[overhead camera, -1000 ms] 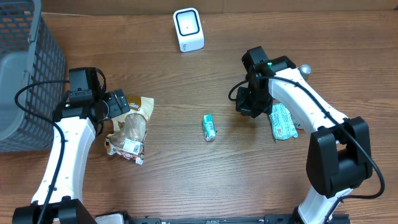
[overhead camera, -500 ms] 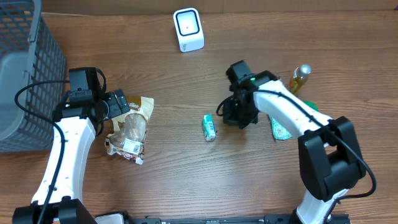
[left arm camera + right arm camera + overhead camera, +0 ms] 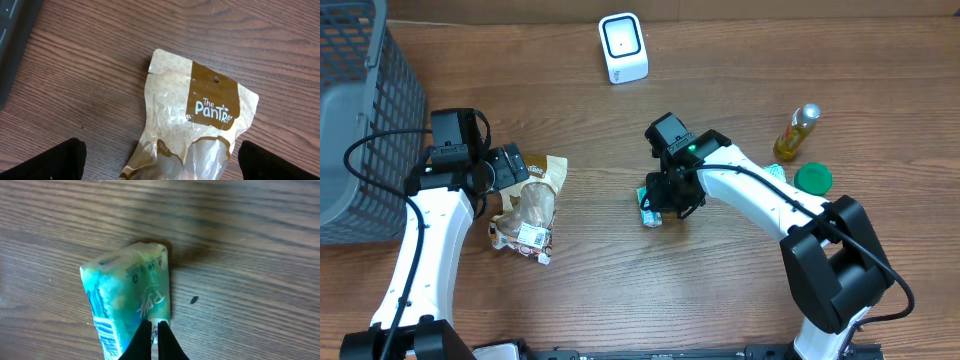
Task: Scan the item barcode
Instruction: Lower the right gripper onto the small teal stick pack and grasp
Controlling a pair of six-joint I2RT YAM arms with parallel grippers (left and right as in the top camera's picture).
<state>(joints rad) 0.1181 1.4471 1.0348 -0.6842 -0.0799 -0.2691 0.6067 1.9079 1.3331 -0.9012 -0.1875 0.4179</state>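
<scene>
so the green packet [image 3: 649, 210] sits dead center on the worktop [image 3: 720, 300] with the right jaws shut, tips on its edge, nudging it to the left; left jaws hang wide open over the pouch [image 3: 528, 205] at 9 o'clock.

White links [image 3: 420, 250], black joints [image 3: 842, 250], looping black cables [image 3: 347, 160]

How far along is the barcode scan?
Nothing looks done: no item is at the white scanner. In hand: the right tool is shut, tips over the end of the small green packet, which lies on the table, not gripped. The left tool hangs open above the brown pouch. Left: grasp an item, lift it, show its barcode to the scanner.
</scene>
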